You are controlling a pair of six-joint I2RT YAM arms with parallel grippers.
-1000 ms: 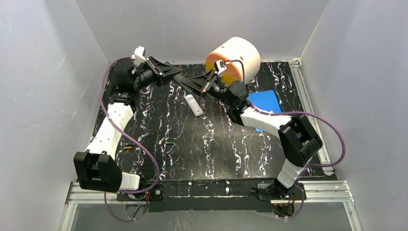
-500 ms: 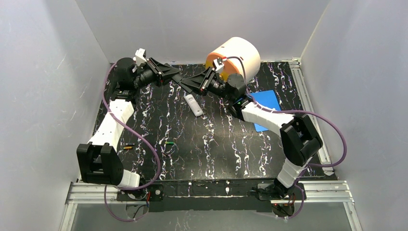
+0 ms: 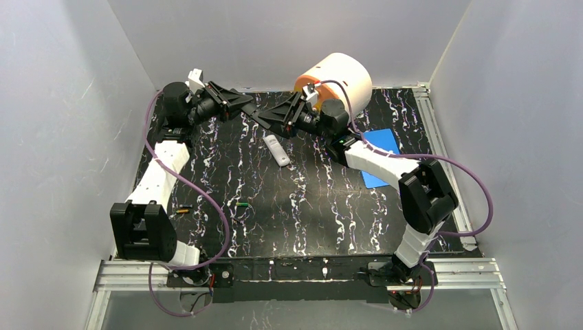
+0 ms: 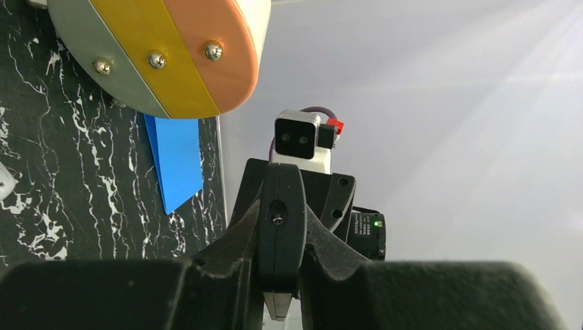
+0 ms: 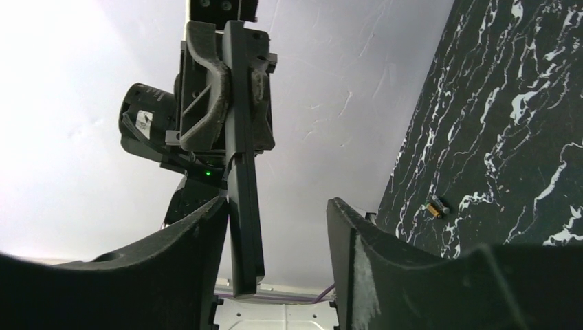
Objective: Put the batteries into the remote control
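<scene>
Top view: the left tool and the right tool meet tip to tip above the worktop at upper centre of the frame, in front of an orange and white cylinder. A white remote lies flat on the worktop just below them. A green battery lies at lower centre-left. An orange-yellow battery lies left of it, well apart. Both rest on the worktop away from the white remote. A blue sheet lies at right, partly under the right arm. Left wrist view: the right tool faces the camera at centre, with the cylinder at upper left and the blue sheet below it. Right wrist view: the left tool, at upper left, is clenched on a black slab seen edge-on, which hangs down between the fingers of the right tool. The right tool is released, jaws spread. The slab stands close against the finger at left of frame; contact cannot be told. The orange-yellow battery shows at right on the worktop
</scene>
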